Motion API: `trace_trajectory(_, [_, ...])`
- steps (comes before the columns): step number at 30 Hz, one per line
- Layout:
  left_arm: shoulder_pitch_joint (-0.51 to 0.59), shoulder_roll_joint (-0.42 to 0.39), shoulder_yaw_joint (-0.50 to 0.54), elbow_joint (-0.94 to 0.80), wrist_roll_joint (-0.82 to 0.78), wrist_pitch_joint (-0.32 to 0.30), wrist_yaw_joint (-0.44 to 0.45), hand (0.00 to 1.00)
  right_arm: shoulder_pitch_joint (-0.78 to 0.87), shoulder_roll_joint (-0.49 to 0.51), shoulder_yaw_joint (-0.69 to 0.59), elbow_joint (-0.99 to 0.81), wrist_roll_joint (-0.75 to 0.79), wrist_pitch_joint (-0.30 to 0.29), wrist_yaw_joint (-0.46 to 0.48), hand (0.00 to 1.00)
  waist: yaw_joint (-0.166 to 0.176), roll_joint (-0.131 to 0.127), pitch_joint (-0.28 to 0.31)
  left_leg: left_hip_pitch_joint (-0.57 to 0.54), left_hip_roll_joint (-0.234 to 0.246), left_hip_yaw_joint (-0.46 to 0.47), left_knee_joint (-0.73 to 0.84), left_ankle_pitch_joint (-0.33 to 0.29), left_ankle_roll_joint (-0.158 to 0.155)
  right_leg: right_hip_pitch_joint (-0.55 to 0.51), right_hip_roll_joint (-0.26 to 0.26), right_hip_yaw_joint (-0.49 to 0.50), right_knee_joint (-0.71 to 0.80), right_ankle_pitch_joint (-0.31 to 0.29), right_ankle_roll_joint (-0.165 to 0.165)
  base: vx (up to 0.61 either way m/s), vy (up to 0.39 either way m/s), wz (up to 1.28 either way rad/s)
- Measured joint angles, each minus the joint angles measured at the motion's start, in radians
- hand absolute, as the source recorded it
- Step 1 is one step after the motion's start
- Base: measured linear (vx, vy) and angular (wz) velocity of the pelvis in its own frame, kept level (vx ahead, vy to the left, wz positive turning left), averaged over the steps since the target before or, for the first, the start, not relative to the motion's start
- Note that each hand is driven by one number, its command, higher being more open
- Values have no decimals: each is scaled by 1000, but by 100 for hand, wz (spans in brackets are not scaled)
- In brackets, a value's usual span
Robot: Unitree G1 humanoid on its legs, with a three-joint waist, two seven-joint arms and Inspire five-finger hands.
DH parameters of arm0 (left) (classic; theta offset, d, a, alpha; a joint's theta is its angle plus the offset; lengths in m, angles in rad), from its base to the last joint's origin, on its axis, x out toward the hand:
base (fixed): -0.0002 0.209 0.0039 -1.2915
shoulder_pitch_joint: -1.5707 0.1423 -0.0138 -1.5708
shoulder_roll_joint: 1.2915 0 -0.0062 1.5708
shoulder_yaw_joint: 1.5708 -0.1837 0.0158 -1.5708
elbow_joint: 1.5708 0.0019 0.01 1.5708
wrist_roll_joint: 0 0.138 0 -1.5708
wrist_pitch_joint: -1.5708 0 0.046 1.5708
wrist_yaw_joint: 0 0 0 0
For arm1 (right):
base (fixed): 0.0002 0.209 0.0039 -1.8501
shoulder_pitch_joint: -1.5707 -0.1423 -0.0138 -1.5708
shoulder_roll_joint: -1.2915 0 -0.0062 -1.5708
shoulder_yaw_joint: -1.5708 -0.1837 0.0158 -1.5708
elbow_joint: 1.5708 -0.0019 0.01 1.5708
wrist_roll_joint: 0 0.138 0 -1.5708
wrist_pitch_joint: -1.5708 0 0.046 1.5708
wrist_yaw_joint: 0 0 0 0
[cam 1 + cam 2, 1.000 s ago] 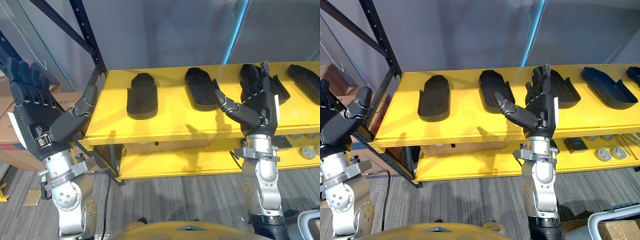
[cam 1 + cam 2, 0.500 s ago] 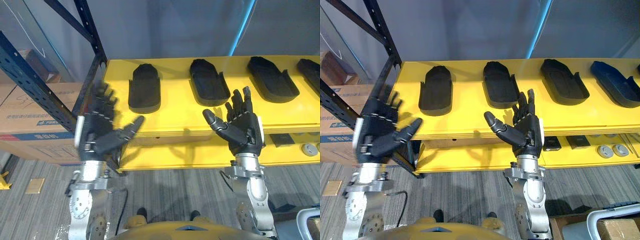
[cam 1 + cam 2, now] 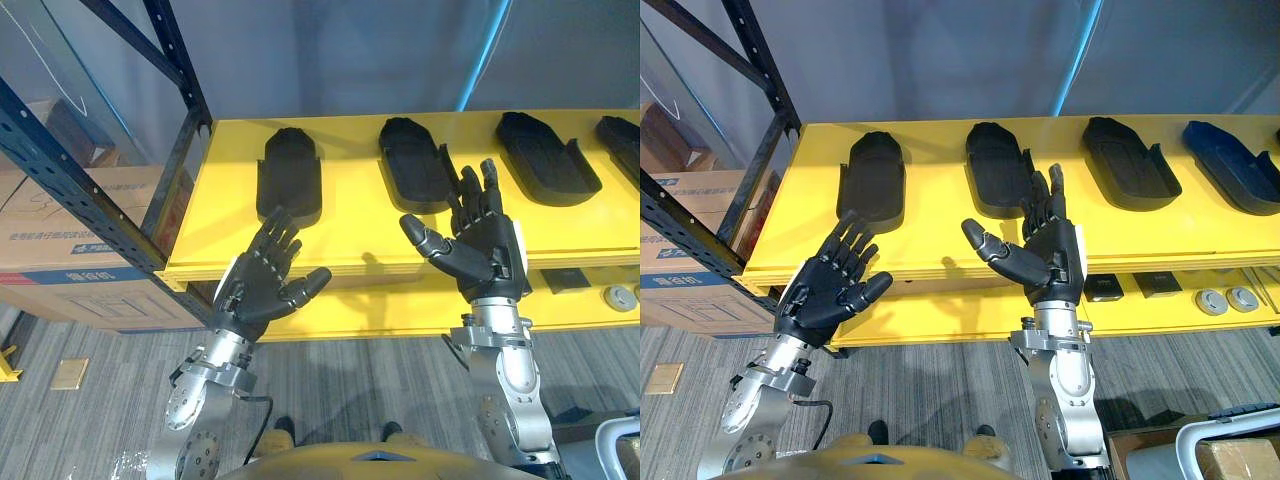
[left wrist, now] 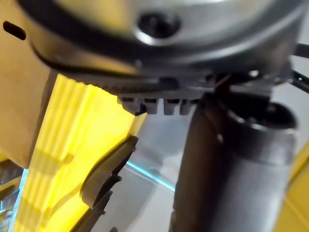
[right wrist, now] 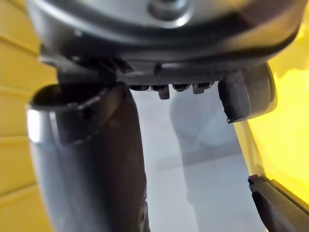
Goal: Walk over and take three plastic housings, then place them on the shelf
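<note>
Left eye view, housings (image 3: 290,185) (on yellow shelf (image 3: 350,232))

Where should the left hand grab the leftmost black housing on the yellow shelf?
Probably across its narrow width, thumb and fingers on the two raised side walls, at the near end. The leftmost housing lies flat, hollow up, long axis running back from the shelf front, so come from the front and above. The open left hand is nearest.
</note>
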Motion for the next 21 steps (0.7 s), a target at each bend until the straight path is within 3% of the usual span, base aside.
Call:
trace_trajectory(11, [-7,-3,-37,3,14,-2,135,100,6,0,2,0,0,0,3,100,-15,0,-2,2,1,10,-1,0,-1,-3,0,7,-2,2,2,-1,1,-1])
trace_trajectory(21, [-47,-5,-34,42,22,-47,239,100,44,0,21,1,0,0,27,100,-27,-4,-32,8,4,52,0,-10,2,-19,2,50,-2,12,7,-20,9,-12])
